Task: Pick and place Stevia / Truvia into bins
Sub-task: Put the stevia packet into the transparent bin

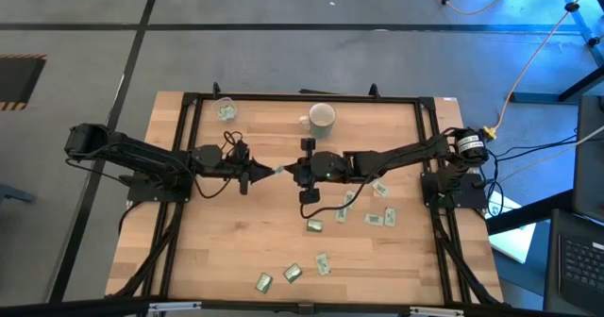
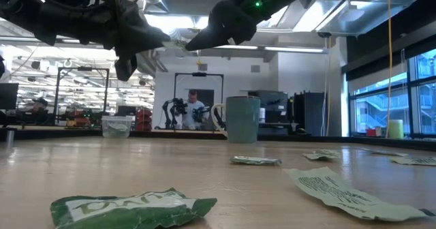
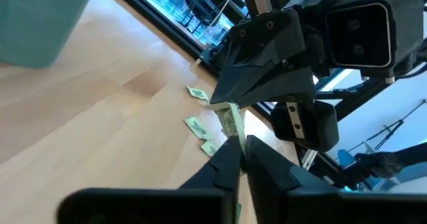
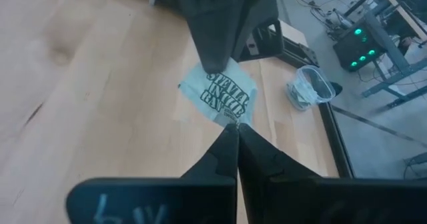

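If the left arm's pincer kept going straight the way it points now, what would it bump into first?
Most likely the right pincer. The left pincer points straight at it, tip to tip above the middle of the table, with one green sachet pinched between them, so there is hardly any gap.

A pale wooden counter fills the middle, edged by a black metal frame. Beyond the counter's far edge lies grey floor — a yellow cable trails across it. Behind the counter, a person sits among shelving under ceiling lights.
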{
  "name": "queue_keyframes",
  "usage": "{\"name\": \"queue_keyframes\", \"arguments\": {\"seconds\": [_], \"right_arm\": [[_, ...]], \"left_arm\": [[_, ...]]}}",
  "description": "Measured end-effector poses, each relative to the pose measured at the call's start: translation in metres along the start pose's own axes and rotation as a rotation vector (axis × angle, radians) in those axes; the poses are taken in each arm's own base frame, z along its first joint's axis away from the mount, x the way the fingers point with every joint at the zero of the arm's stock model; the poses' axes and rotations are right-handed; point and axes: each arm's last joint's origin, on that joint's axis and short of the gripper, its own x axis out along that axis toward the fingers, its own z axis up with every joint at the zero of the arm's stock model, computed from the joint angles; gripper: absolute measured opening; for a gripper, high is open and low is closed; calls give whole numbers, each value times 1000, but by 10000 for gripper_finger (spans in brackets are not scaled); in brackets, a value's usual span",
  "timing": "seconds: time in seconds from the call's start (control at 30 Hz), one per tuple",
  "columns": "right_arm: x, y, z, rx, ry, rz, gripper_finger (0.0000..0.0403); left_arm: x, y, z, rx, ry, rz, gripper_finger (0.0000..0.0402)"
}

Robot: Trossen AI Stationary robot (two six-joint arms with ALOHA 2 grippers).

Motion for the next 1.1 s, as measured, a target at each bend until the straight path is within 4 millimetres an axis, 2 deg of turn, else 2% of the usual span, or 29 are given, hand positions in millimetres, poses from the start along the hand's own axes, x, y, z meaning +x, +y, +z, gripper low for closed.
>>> {"name": "queue_keyframes", "arguments": {"seconds": [0.2,0.4,0.57,0.67,0.83,1.0,1.1], "right_arm": [[0,0,-1,-6,14,5,12],[-17,-5,-13,4,223,-45,68],[-34,-14,-26,95,353,-34,95],[-42,-18,-40,147,351,-17,99],[-50,-22,-70,232,220,-3,100],[-58,-26,-89,283,92,-69,100],[-59,-28,-93,296,55,-91,100]], "left_arm": [[0,0,0,94,-4,6,5],[0,6,0,158,-37,118,4],[-2,24,2,159,-14,280,4],[-3,39,7,125,23,382,4],[-3,48,35,142,152,589,4],[-13,41,81,212,233,855,4],[-23,36,108,232,237,1039,4]]}}
